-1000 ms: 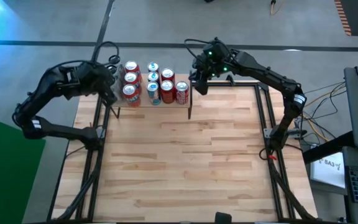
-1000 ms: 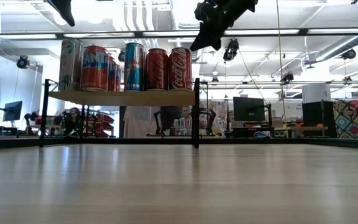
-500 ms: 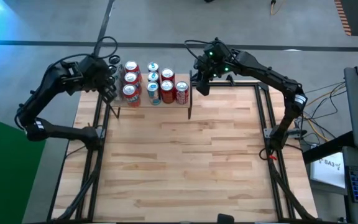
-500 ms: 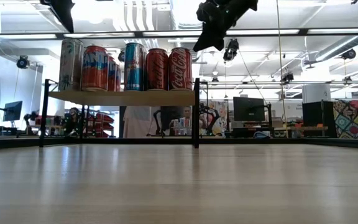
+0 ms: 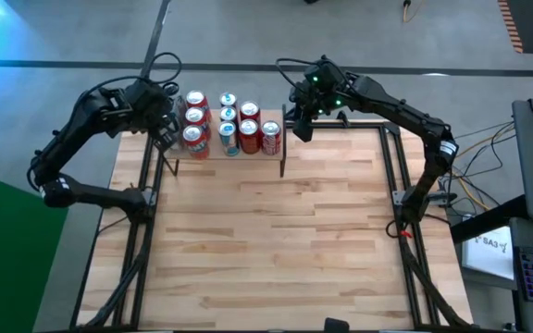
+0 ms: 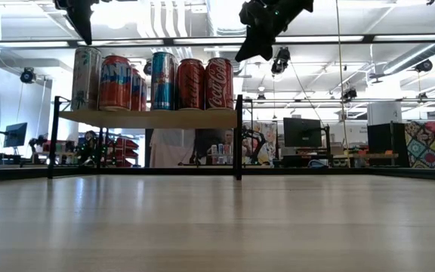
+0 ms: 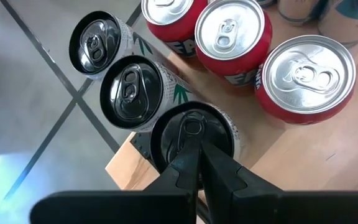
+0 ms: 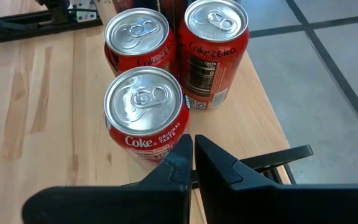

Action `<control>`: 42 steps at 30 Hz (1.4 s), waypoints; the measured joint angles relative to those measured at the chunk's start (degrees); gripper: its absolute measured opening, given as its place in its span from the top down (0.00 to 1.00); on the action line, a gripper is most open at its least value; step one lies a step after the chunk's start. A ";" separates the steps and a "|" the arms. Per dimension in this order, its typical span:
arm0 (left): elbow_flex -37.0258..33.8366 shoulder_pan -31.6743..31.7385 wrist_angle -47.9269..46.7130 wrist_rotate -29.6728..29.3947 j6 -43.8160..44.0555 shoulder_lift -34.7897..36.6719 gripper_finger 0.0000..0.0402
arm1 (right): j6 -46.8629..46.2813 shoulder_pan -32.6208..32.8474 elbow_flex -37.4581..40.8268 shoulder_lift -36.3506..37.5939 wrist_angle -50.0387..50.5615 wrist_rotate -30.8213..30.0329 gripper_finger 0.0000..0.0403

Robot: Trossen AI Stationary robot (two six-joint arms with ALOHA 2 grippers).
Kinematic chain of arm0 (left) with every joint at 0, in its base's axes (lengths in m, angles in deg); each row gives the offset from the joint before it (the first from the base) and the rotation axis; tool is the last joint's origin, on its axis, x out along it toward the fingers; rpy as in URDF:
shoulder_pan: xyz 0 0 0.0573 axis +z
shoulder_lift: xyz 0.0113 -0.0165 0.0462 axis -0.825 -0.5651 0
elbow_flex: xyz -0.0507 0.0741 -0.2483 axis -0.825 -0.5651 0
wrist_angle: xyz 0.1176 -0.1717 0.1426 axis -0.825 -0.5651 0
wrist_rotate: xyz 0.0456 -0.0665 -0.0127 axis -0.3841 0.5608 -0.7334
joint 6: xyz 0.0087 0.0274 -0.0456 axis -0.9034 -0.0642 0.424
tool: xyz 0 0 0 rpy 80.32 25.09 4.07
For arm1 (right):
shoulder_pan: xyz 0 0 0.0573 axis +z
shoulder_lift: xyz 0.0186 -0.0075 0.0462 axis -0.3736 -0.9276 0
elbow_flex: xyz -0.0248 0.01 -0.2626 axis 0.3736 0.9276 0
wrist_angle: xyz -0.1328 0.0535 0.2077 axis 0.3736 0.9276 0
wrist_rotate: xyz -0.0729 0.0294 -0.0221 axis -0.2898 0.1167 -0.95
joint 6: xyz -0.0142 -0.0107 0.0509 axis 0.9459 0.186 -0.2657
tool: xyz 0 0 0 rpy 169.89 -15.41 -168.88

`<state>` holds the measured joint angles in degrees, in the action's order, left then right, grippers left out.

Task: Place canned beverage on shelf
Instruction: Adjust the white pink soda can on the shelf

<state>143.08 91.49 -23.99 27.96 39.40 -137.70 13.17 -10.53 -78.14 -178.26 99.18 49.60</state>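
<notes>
**Inspector:** Where does the canned beverage stand?

**Operator:** The black-topped can [image 7: 191, 138] stands upright at the shelf [image 7: 303, 165] corner, nearest of three black-topped cans in a row along the edge, beside the red cans [image 7: 233, 34]. Placing looks done; the rows are packed tight, I judge, to fit every can on the narrow board.

**Inspector:** And your tools?

**Operator:** My left tool [image 7: 199, 163] hangs directly above that can, fingers pressed together, holding nothing, tips down on its lid. My right tool [image 8: 191, 155] waits at the shelf's other end, beside the Coke can [image 8: 145, 112], fingers likewise together and empty. The worktop [image 5: 276, 231] carries the shelf at its far edge.
</notes>
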 joint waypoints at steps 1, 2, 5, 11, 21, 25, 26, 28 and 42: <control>0.00 0.00 0.00 0.01 -0.01 0.02 1.00 | 0.00 0.00 0.00 0.00 0.00 -0.01 0.98; 0.00 0.01 -0.01 0.00 0.00 0.04 1.00 | 0.00 0.00 0.00 0.00 0.00 0.01 0.98; 0.00 0.26 -0.01 0.02 0.02 0.10 1.00 | -0.02 0.00 0.00 0.00 0.00 -0.01 0.98; 0.00 0.37 -0.03 0.02 0.29 -0.41 1.00 | -0.02 0.00 0.00 0.00 0.01 -0.01 0.98; 0.00 0.37 -0.08 0.02 0.88 -0.74 1.00 | -0.02 0.00 0.00 0.00 0.05 -0.01 0.98; 0.00 0.37 -0.26 0.02 1.01 -0.94 1.00 | -0.02 0.00 0.00 0.00 0.04 0.00 0.98; 0.00 0.37 -0.49 0.02 1.02 -1.05 1.00 | -0.03 0.00 0.00 0.00 0.04 -0.01 0.98; 0.00 0.37 -1.02 0.02 1.05 -1.46 1.00 | -0.31 0.00 0.00 0.00 0.04 0.01 0.98; 0.31 0.37 -2.40 -0.03 1.04 -2.60 1.00 | -0.47 1.51 0.00 0.00 1.11 0.01 0.98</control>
<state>143.39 91.86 -26.38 27.93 40.44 -140.30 12.70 -9.03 -78.14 -178.26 100.29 49.62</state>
